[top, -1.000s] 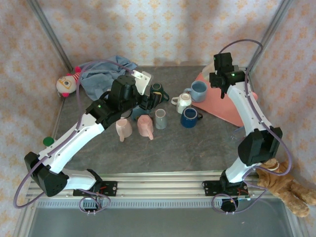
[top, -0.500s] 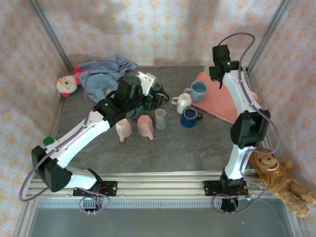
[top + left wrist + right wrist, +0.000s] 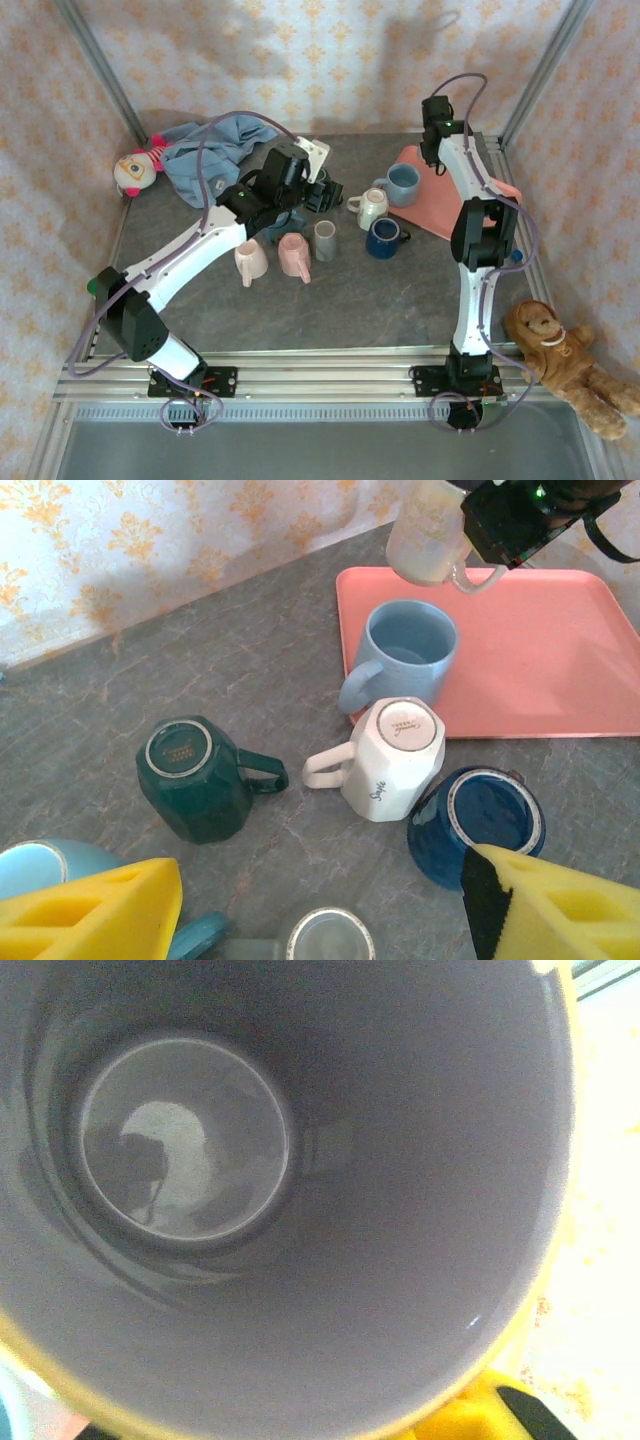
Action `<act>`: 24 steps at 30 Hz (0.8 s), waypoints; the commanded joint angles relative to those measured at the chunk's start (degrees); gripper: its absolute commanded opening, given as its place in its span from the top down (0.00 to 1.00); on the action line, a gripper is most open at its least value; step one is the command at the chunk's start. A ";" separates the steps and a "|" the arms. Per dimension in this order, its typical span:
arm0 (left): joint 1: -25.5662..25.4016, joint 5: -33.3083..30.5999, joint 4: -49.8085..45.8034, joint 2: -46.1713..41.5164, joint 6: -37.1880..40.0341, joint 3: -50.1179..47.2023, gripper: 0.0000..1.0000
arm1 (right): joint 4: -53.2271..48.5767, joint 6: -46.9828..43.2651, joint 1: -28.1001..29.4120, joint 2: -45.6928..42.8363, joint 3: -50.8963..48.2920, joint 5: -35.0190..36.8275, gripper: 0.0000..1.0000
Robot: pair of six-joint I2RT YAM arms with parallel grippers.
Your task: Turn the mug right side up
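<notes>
My right fingers (image 3: pixel 470 1415) are pinching narrow on the cream mug (image 3: pixel 428 532), holding it in the air over the far edge of the pink tray (image 3: pixel 560 650). The wrist view is looking straight down its inside. Can't tell if it's sitting fully upright. My left fingers (image 3: pixel 90 920) are hanging wide and empty over the upturned dark green mug (image 3: pixel 195 780) and white mug (image 3: pixel 395 755) on the surface (image 3: pixel 100 710). The cream mug is looking like glazed ceramic: rigid, slick, chippable, some weight. I'm judging that pinching the handle is working best.
</notes>
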 commanded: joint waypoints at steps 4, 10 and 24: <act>0.33 -3.21 -1.32 -0.84 -2.42 1.75 0.25 | 9.52 -5.58 -2.70 -1.57 -0.54 4.39 1.00; 0.31 -2.47 0.19 -1.49 -1.41 -0.26 0.26 | 15.33 -11.59 -4.33 -2.34 -6.54 -1.32 1.00; 0.31 -1.29 0.53 -0.48 -2.91 0.22 0.25 | 25.40 -21.73 -6.03 -4.75 -16.38 -11.05 1.00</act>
